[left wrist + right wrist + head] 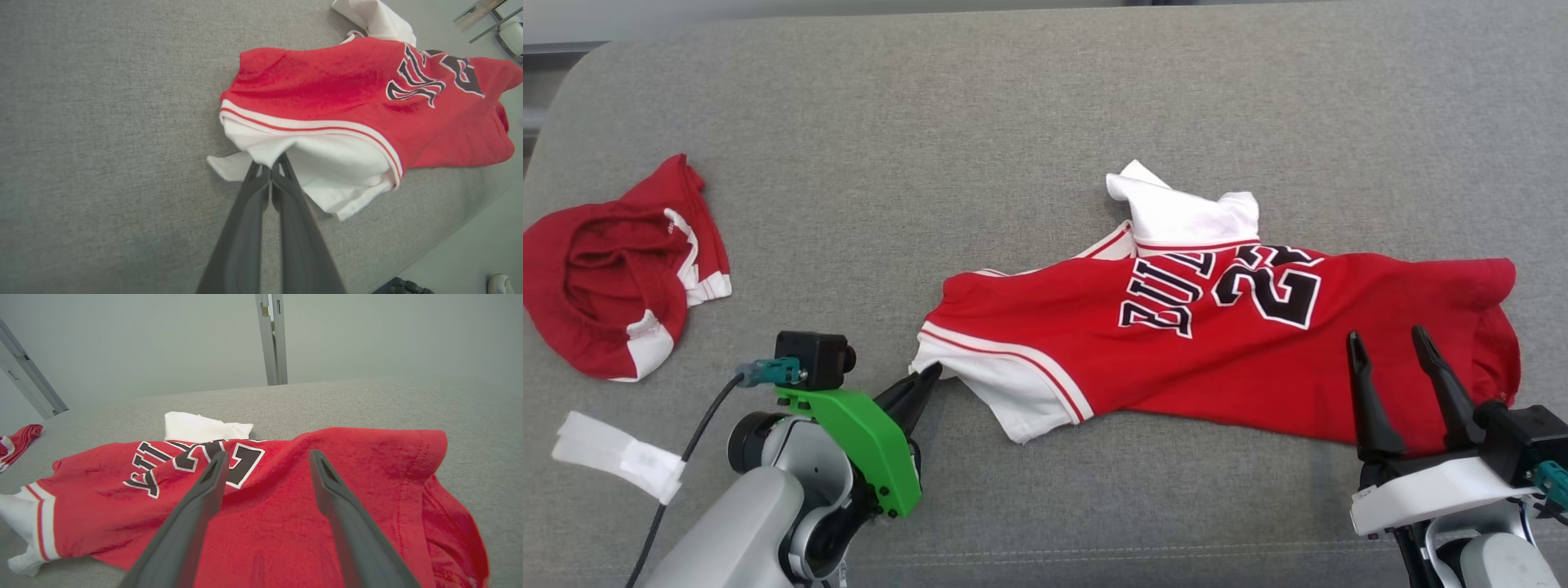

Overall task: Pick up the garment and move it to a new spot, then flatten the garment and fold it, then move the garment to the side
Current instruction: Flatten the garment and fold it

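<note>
Test room: grey padded surface, bare wall, metal post.

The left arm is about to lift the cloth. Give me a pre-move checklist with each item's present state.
1. Grip: left gripper shut at the edge of the white sleeve: ok.
2. Depth of that pinch: cannot tell; cloth drapes over the tips.
3. Second hold: right gripper open above the jersey, gripping nothing: not ok.
4. Flatness: jersey rumpled, hem end bunched: not ok.
5. Clearance: other red garment lies apart from the jersey: ok.
</note>
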{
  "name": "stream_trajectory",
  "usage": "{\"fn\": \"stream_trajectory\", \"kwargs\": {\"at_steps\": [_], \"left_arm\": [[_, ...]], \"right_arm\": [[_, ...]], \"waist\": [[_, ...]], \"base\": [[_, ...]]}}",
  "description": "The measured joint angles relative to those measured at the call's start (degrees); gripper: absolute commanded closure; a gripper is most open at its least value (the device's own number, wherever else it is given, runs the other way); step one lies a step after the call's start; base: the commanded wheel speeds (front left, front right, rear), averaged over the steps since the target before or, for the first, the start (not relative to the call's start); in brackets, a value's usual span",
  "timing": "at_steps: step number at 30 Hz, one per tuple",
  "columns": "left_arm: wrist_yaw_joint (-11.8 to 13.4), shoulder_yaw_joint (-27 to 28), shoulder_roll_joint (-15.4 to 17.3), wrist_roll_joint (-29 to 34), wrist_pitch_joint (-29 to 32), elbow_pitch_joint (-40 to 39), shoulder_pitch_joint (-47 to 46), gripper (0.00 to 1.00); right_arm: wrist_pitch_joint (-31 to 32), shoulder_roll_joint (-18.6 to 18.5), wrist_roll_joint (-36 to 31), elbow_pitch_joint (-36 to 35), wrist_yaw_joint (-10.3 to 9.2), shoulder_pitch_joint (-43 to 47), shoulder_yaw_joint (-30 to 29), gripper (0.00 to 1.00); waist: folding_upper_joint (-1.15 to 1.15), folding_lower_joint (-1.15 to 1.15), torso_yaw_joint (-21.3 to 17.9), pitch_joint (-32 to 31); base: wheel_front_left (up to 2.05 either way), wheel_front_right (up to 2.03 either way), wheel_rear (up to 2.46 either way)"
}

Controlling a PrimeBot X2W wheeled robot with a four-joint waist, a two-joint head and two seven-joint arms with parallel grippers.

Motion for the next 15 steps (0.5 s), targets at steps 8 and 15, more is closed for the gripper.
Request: {"fn": "stream_trajectory", "kwargs": {"at_steps": [8,15], "left_arm": [[-2.1,0.2,-5.9,-1.4,-0.1,15.8,-7.6,1.00],[-3.7,0.7,-9.1,-2.0,-3.1,25.2,-11.2,1.00]], "right_arm": [[-0.3,0.0,0.5,0.8,0.00,-0.3,0.0,0.00],[-0.3,-0.2,0.7,1.1,0.00,-0.3,0.1,0.00]], "waist": [[0.00,0.00,-2.9,0.2],[0.00,0.00,-4.2,0.0]], "base": [[0.00,0.00,0.00],[0.00,0.00,0.00]]}}
